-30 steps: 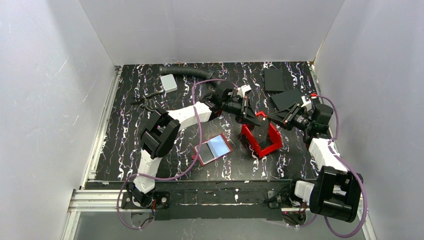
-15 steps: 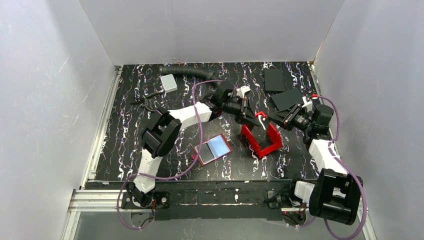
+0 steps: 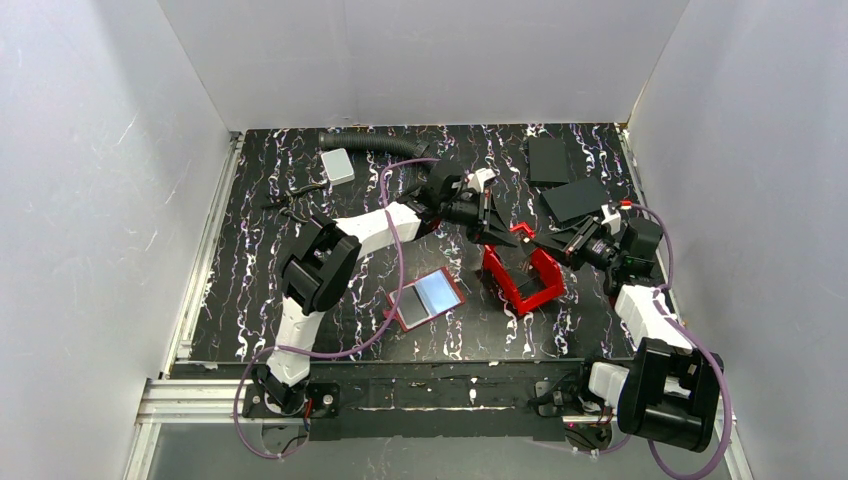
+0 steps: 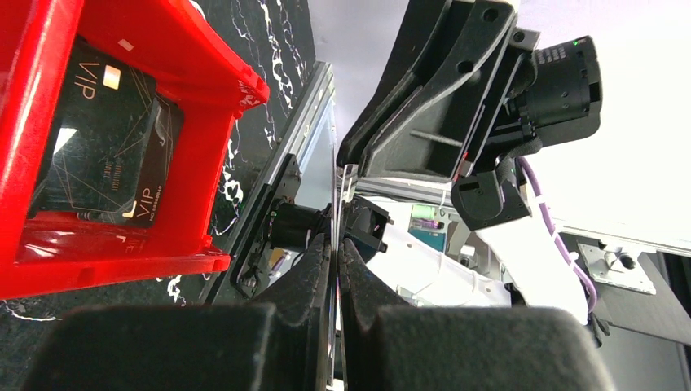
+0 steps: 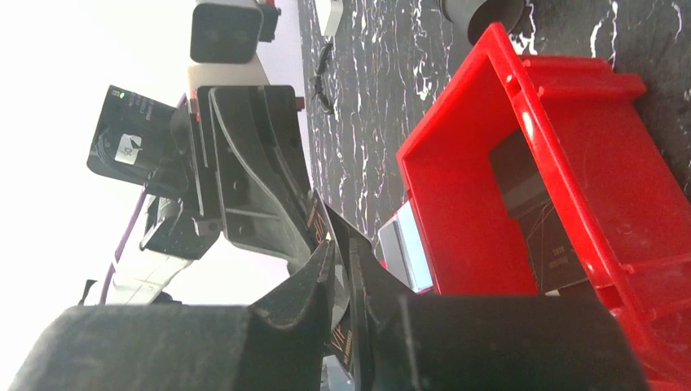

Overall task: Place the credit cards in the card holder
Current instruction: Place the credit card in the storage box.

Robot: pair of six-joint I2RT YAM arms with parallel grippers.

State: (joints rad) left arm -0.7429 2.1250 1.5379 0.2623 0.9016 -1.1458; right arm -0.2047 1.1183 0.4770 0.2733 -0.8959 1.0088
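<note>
The card holder (image 3: 428, 298) lies open on the table (image 3: 250, 260) toward the front, a pale panel showing inside. Just beyond it, to the right, stands a red bin (image 3: 497, 277) holding black VIP cards (image 4: 106, 155). Over the bin's far rim the left claw (image 4: 336, 252) and right claw (image 5: 342, 261) meet tip to tip, both clenched on one black credit card (image 5: 324, 224) held in the air. Farther back lie two black slabs (image 3: 575, 198).

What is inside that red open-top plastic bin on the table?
The red plastic bin holds overlapping black cards with gold VIP lettering. Whatever lies beneath them is covered.
</note>
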